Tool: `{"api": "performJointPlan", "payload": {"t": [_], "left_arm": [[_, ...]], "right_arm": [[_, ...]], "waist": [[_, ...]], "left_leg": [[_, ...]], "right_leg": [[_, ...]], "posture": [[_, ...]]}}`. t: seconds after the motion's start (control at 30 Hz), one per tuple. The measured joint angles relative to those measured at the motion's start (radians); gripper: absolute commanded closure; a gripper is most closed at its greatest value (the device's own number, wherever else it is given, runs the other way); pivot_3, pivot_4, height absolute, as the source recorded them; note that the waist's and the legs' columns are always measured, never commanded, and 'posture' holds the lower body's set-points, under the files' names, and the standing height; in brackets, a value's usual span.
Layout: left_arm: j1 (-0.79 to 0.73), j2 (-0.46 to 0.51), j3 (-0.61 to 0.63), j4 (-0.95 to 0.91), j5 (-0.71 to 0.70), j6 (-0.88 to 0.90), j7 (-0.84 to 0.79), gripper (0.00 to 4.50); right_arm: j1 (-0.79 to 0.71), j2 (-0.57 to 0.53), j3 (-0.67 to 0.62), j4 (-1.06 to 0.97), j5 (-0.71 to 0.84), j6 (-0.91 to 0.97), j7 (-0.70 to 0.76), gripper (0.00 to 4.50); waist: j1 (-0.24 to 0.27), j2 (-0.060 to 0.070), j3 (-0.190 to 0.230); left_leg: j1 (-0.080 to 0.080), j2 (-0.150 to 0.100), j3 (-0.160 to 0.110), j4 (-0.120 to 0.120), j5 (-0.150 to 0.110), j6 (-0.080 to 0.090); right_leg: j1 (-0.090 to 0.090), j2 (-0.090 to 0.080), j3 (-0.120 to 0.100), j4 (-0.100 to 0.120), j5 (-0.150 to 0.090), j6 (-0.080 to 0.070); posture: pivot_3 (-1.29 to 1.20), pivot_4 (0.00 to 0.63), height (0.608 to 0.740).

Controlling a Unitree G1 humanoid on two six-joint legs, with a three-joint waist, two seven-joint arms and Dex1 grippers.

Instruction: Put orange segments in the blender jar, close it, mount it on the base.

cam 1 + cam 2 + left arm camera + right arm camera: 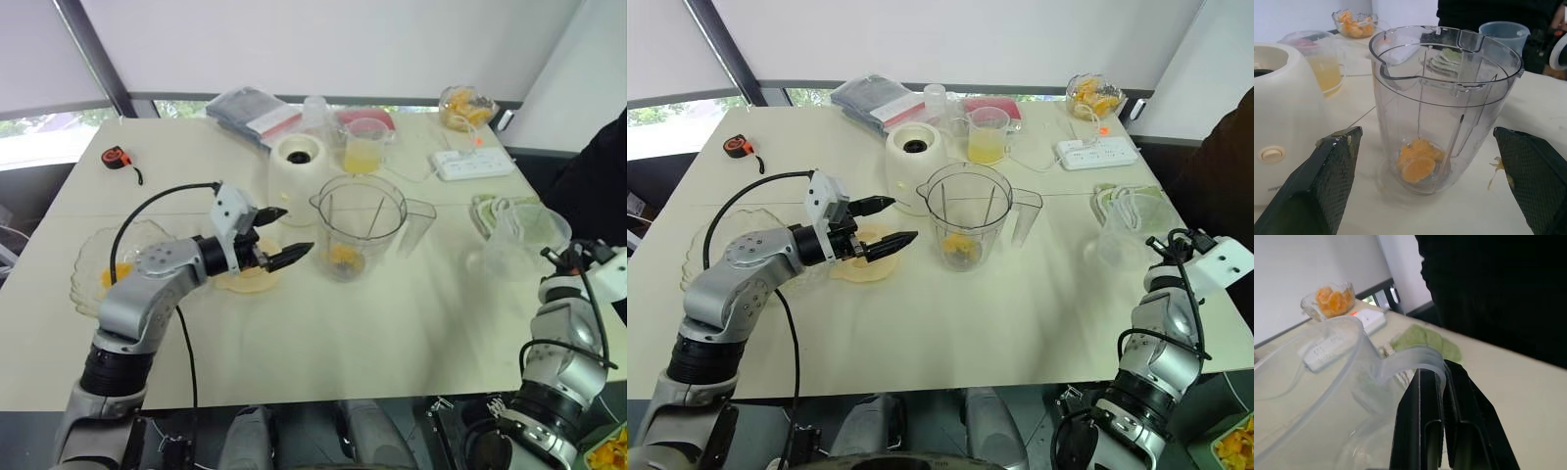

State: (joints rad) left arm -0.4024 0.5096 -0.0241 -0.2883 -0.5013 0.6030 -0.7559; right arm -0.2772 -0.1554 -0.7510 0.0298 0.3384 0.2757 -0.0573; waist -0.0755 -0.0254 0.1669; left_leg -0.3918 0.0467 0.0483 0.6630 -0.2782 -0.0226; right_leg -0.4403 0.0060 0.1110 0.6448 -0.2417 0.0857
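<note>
Head views: the blender jar point(359, 227) stands upright and lidless mid-bench, orange segments point(342, 257) at its bottom. The base point(297, 164) sits just behind it to the left, a cup of yellow liquid point(362, 147) beyond. The left tool point(286, 235) hovers just left of the jar, fingers spread wide, empty, over a cream-yellow lid disc point(247, 280). A ruffled glass bowl point(90, 274) lies near the bench's left edge.
Bench room: bare surface in front of the jar up to the near edge; the far side is crowded with a power strip point(473, 163) and packets.
Left wrist view: close up, the jar's inner ribs, spout and small blade show, the segments glossy and heaped; both fingers point(1317, 191) stand apart from the jar wall.
Right wrist view: the right tool point(1442, 423) is pinched on the handle of a pale translucent jug point(1312, 382) at the bench's right edge, near a green cloth point(1425, 340); a bowl of orange pieces point(1330, 298) sits far back.
</note>
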Motion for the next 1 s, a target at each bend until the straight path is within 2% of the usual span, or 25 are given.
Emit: {"api": "performJointPlan", "payload": {"t": [0.33, 0.7, 0.83, 1.0], "left_arm": [[0.011, 0.0, -0.002, -0.015, 0.009, 0.001, 0.013, 0.02], [0.017, 0.0, -0.004, -0.029, 0.012, 0.003, 0.022, 0.02], [0.017, -0.002, -0.008, -0.029, 0.013, 0.002, 0.021, 0.02], [0.016, -0.01, -0.026, -0.029, 0.015, 0.0, 0.02, 0.02]], "right_arm": [[0.0, 0.011, 0.048, 0.13, 0.027, -0.134, -0.019, 4.46], [0.036, 0.012, 0.074, 0.15, 0.053, -0.164, -0.052, 4.46], [0.069, 0.016, 0.08, 0.146, 0.066, -0.172, -0.059, 3.17], [0.096, 0.019, 0.087, 0.145, 0.08, -0.166, -0.066, 0.56]], "waist": [[0.001, 0.001, 0.0], [0.001, 0.001, 0.0], [0.002, 0.001, 0.0], [0.0, 0.001, 0.001]], "left_leg": [[0.0, 0.0, 0.0, 0.0, 0.0, 0.0], [0.0, 0.0, 0.0, 0.0, 0.0, 0.0], [0.0, 0.0, 0.0, 0.0, 0.0, 0.0], [0.0, 0.0, 0.0, 0.0, 0.0, 0.0]], "right_leg": [[0.0, 0.0, 0.0, 0.0, 0.0, 0.0], [0.0, 0.0, 0.0, 0.0, 0.0, 0.0], [0.0, 0.0, 0.0, 0.0, 0.0, 0.0], [0.0, 0.0, 0.001, -0.001, 0.0, 0.0]], "posture": [[0.0, 0.15, 0.74], [0.0, 0.15, 0.74], [0.0, 0.15, 0.74], [0.0, 0.15, 0.74]]}}
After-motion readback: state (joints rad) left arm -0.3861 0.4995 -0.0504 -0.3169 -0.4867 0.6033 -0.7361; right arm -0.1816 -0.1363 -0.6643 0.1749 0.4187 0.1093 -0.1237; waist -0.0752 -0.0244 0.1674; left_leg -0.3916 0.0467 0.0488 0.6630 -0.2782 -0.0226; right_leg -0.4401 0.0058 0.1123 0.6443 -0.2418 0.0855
